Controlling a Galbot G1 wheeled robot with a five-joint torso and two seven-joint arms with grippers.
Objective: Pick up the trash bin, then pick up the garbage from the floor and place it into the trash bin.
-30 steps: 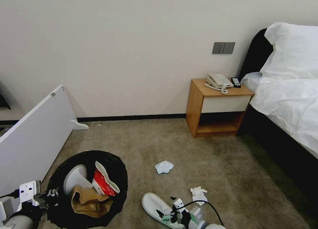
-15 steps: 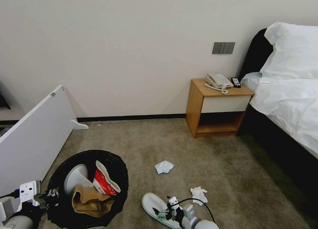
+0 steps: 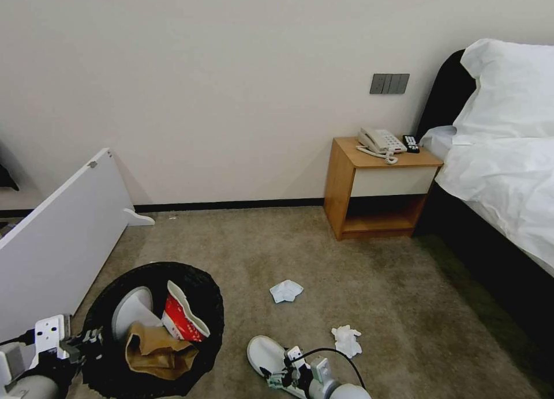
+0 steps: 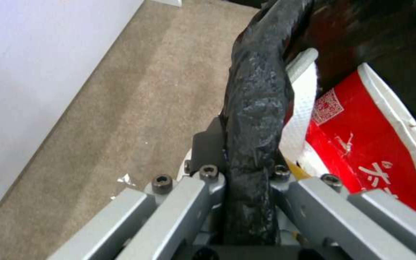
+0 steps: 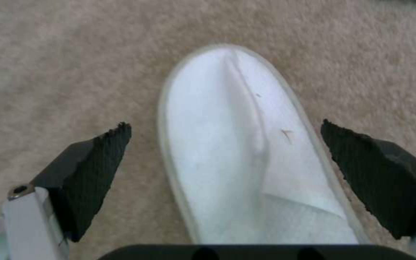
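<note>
A wooden nightstand [image 3: 378,185] stands against the plain cream wall [image 3: 231,87], carrying a telephone [image 3: 380,140]. Above it sits a grey switch panel [image 3: 389,83]. Just beside it is a white-sheeted bed [image 3: 502,174]. Well apart leans a white board [image 3: 57,237] on beige carpet [image 3: 358,272].

Left pincer [image 4: 246,187] clamped tight low at left; right pincer [image 5: 225,162] spread wide, pointing down.
</note>
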